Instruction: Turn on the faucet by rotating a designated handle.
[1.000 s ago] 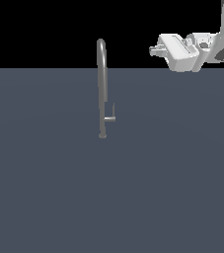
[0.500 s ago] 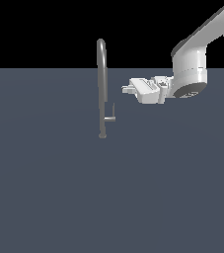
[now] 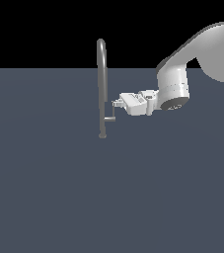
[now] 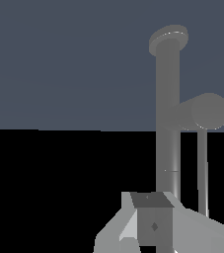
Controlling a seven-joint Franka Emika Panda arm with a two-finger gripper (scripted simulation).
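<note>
The faucet (image 3: 102, 84) is a tall, slim grey pipe with a curved top, standing on the dark grey floor. Its handle (image 3: 111, 117) is a short stub on the side toward the exterior view's right, ending in a thin upright rod. My gripper (image 3: 116, 104) reaches in level from the exterior view's right, its tips at the rod's upper end. In the wrist view the faucet (image 4: 168, 128) and the handle (image 4: 203, 112) lie just beyond the fingertips (image 4: 153, 217). The fingers look pressed together with nothing between them.
The white arm (image 3: 182, 74) comes in from the upper part of the exterior view's right. The flat dark grey floor (image 3: 108, 197) spreads all around the faucet's small base.
The arm has come down and swung toward the exterior view's left, bringing the gripper from high on the right to the handle's rod. The faucet and handle have not moved.
</note>
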